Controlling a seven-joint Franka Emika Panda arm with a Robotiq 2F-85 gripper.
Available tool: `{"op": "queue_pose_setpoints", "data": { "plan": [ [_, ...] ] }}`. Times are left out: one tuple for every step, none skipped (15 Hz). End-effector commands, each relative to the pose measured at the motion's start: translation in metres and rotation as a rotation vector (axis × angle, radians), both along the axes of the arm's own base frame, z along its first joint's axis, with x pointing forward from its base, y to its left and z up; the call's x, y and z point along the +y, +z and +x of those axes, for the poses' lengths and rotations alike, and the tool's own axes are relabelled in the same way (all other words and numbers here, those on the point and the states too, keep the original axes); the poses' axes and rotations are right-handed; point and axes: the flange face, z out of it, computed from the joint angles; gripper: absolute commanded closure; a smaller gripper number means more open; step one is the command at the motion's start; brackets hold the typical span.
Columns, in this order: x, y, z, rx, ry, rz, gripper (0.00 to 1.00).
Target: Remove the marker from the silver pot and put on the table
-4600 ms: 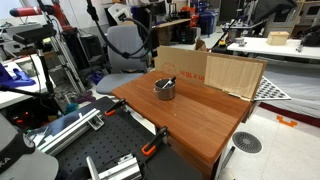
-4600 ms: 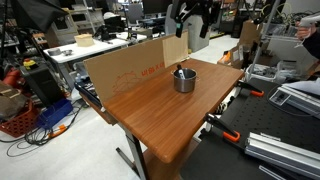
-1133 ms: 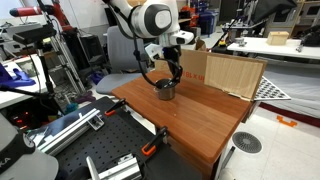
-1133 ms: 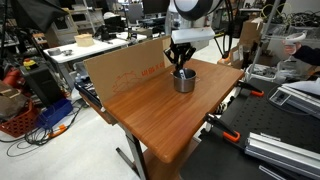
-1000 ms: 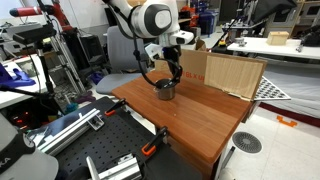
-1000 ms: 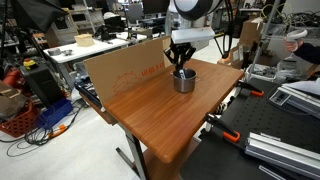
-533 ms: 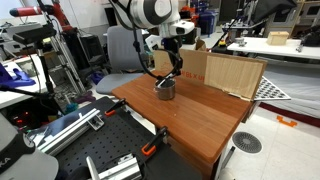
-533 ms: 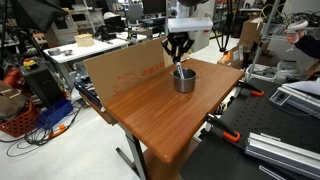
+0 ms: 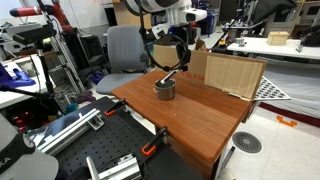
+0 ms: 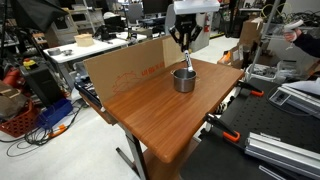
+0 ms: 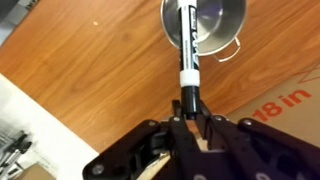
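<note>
One hand [image 11: 188,108], one marker [image 11: 185,45], one silver pot [image 11: 215,30] on my wooden desk [image 11: 90,70].
I see the hand clenched on the marker's top end; the marker hangs tilted, lower end over the pot's mouth. One cardboard panel [image 10: 120,65] stands along the desk edge.

Am working in robotics lab: aluminium rails [image 9: 62,128] lying beside my wooden table [image 9: 200,120], office chair [image 9: 122,48] and cluttered benches [image 10: 88,46] standing behind.

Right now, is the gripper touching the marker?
Touching. The wrist view shows the gripper with its fingers closed on the near end of the marker, no gap on either side; the marker's far end points toward the silver pot.
</note>
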Motion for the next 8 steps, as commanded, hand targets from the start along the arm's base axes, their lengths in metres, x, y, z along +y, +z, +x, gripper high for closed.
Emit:
{"op": "queue_pose_setpoints", "data": {
  "plan": [
    [-0.025,0.01,0.004,0.046,-0.028,0.012,0.95],
    [-0.035,0.009,0.004,0.062,-0.037,0.02,0.95],
    [-0.042,0.009,0.005,0.071,-0.042,0.026,0.95],
    [-0.052,0.006,0.006,0.087,-0.055,0.027,0.95],
    [-0.06,0.004,0.006,0.1,-0.063,0.034,0.95],
    [-0.067,-0.003,0.006,0.119,-0.071,0.042,0.95],
    [-0.073,-0.007,0.005,0.135,-0.079,0.048,0.95],
    [-0.079,-0.015,0.006,0.154,-0.082,0.056,0.95]
  ]
}}
